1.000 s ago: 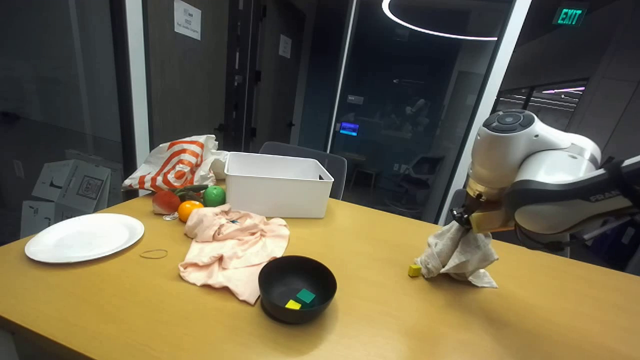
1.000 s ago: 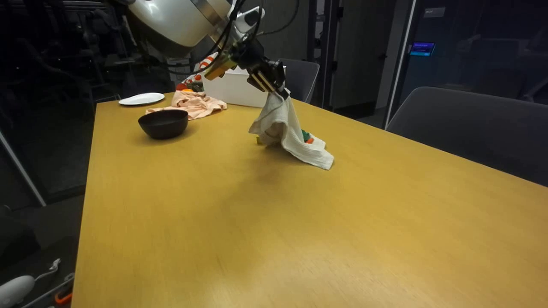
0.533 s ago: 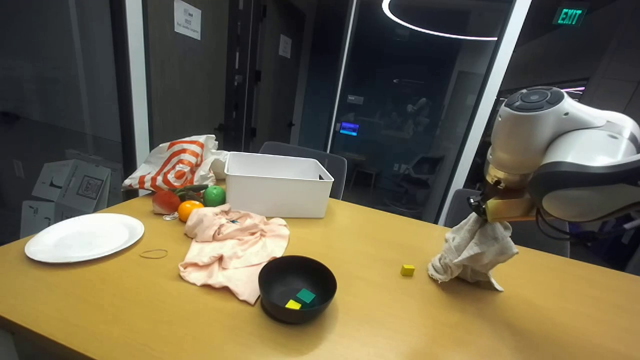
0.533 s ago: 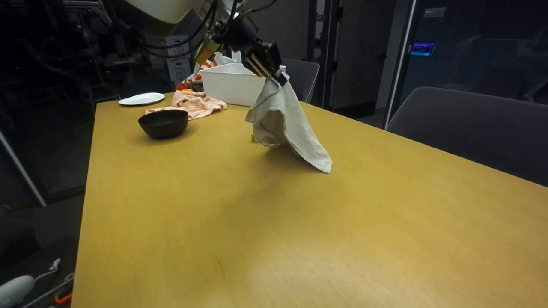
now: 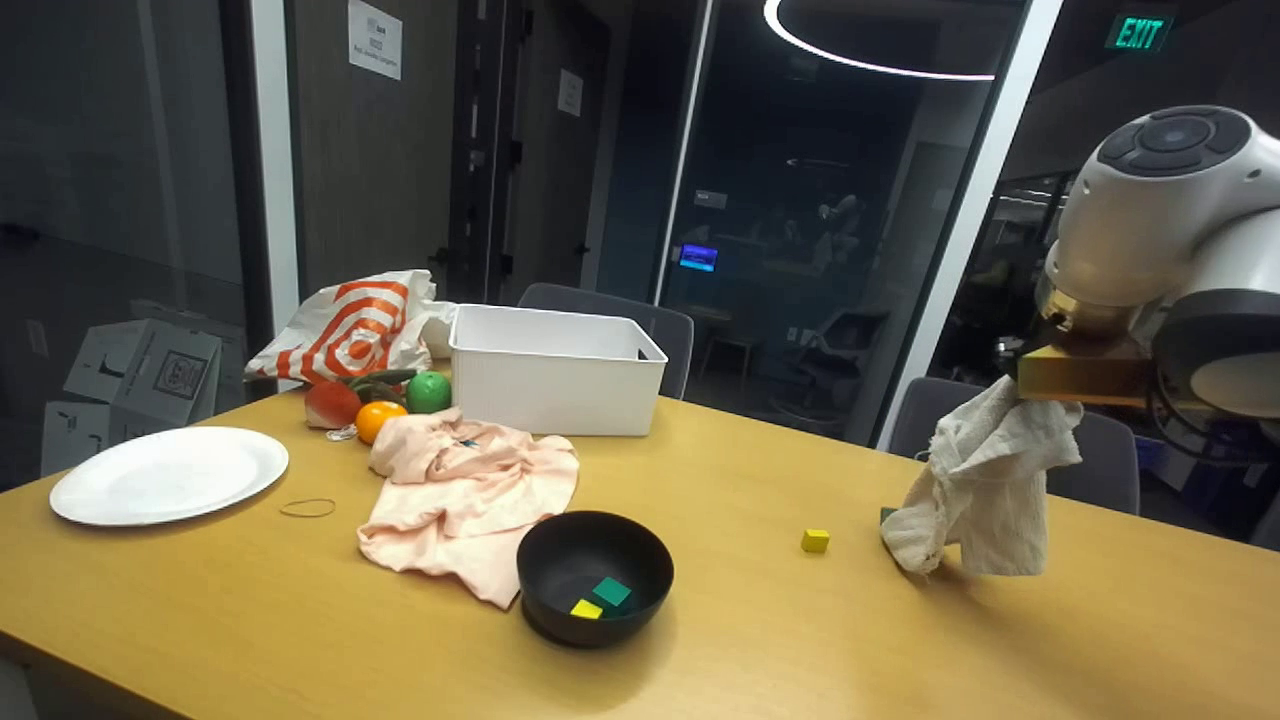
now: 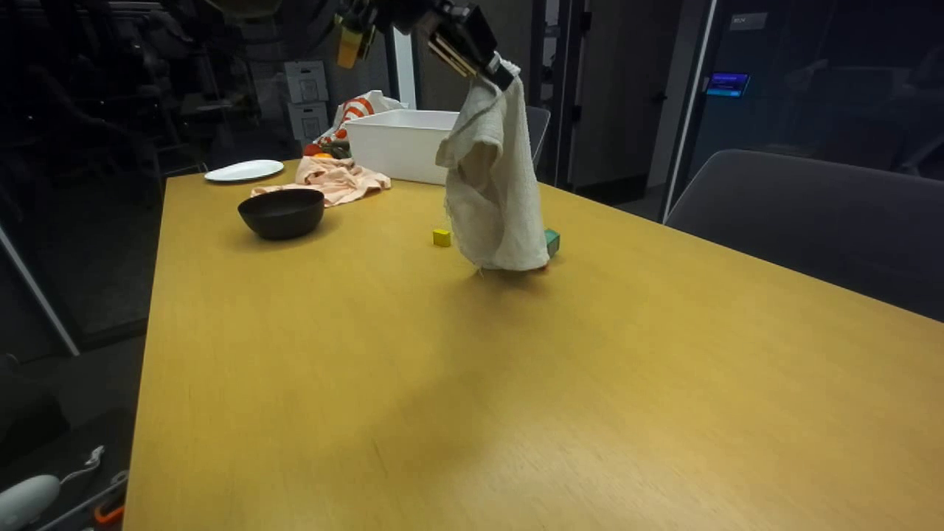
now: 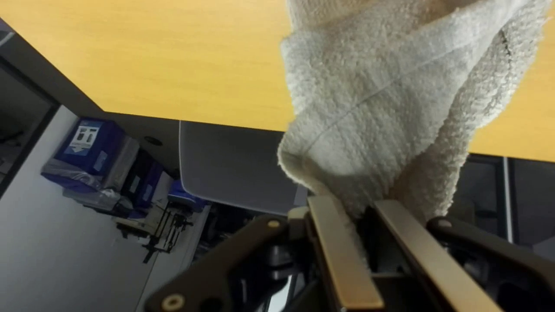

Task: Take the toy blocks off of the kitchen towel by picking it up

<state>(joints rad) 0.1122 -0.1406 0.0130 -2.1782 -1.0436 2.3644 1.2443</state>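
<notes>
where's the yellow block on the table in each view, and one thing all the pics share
In an exterior view: the yellow block is right of centre, lower half, left of the towel.
In an exterior view: the yellow block is slightly left of centre, just above mid-height, left of the towel.
In the wrist view: not in it.
Shared landmark: the towel, seen in all three views.

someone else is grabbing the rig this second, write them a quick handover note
Gripper: shut on the kitchen towel, which hangs from it.
Blocks: yellow block on the table, apart from the towel; green block partly hidden by the towel; orange-red block, only a sliver showing at the hem.
Done: towel picked up, yellow block off it.
Left: probably raise the towel further and check green and orange-red are free; can't tell if the hem touches anything.
</notes>
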